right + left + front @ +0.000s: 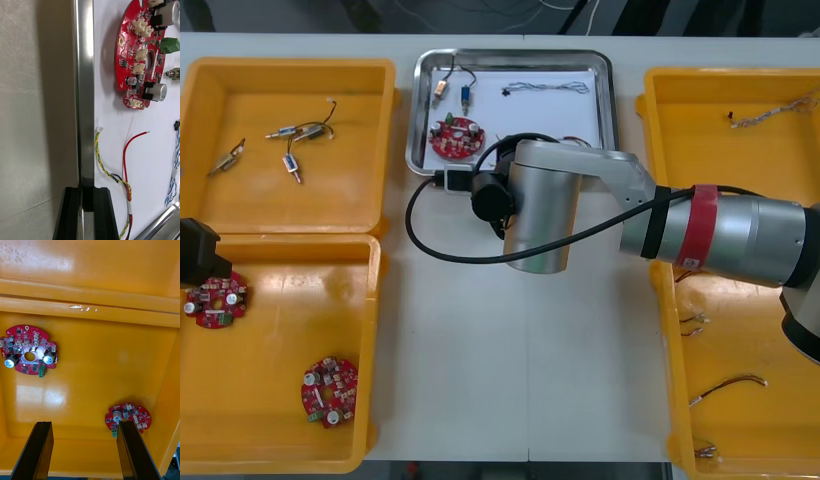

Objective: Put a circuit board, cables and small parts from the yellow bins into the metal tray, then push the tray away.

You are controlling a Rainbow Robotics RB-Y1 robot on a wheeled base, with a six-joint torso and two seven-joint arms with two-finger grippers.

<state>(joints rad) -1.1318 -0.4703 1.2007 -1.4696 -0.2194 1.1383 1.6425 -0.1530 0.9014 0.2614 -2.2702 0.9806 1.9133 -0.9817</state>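
Nearest on the worktop (500, 380), the near left bin (280, 330) is holding two round red circuit boards, one board (329, 390) well apart from the other board (217, 300). The left tool (84, 423) is hovering over this bin with its fingers standing wide apart. The near right bin (750, 420) is carrying a few thin cables (727, 386).

Farther on, the right tool (86, 191) is clamping the near rim of the metal tray (580, 110), one finger on each side of the rim. Inside the tray a circuit board (455, 138) is lying on the white floor, with a red and yellow cable (112, 174) just beside the gripped rim and a blue and white cable (545, 88) towards the far side.

The far left bin (300, 70) is holding small metal parts (290, 165). The far right bin (720, 170) is holding one twisted cable (770, 115).
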